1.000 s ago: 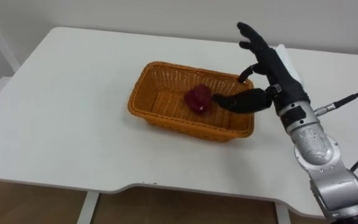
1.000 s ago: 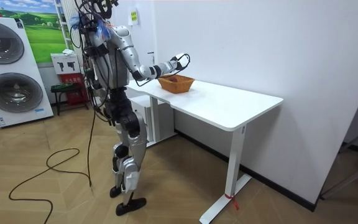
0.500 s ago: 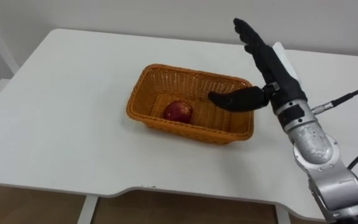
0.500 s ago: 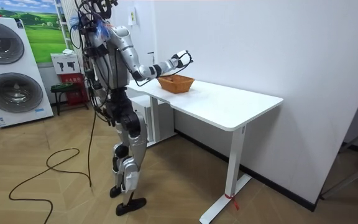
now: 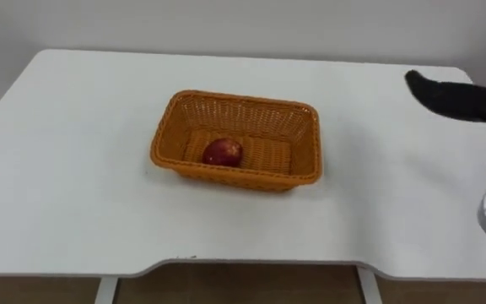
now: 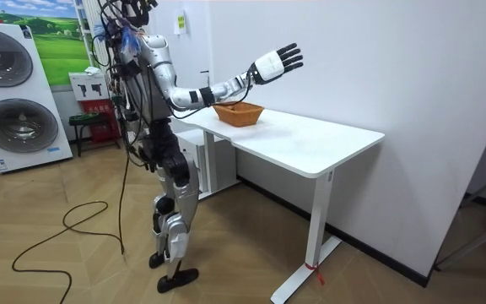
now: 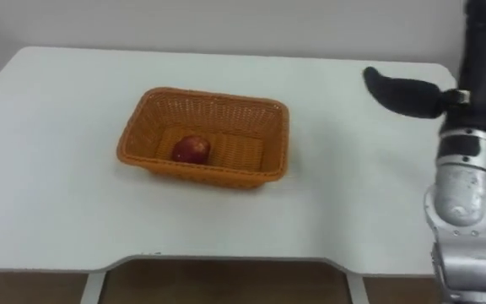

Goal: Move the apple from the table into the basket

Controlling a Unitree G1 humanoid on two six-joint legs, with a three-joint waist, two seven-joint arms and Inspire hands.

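Apple (image 5: 223, 152) resting inside the wicker basket (image 5: 234, 100), left of its centre, on the white worktop (image 5: 66, 177). Right hand (image 6: 273, 64) held high to the basket's right, fingers straight and spread, thumb out, holding nothing.

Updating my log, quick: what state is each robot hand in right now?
Left robot hand: cannot be told.
Right robot hand: open, holding nothing.

We tag this a home-style test room: washing machines (image 6: 28, 125), white desk (image 6: 310, 145) against bare wall (image 6: 361, 59), wood-look floor (image 6: 83, 279), landscape poster (image 6: 53, 38).
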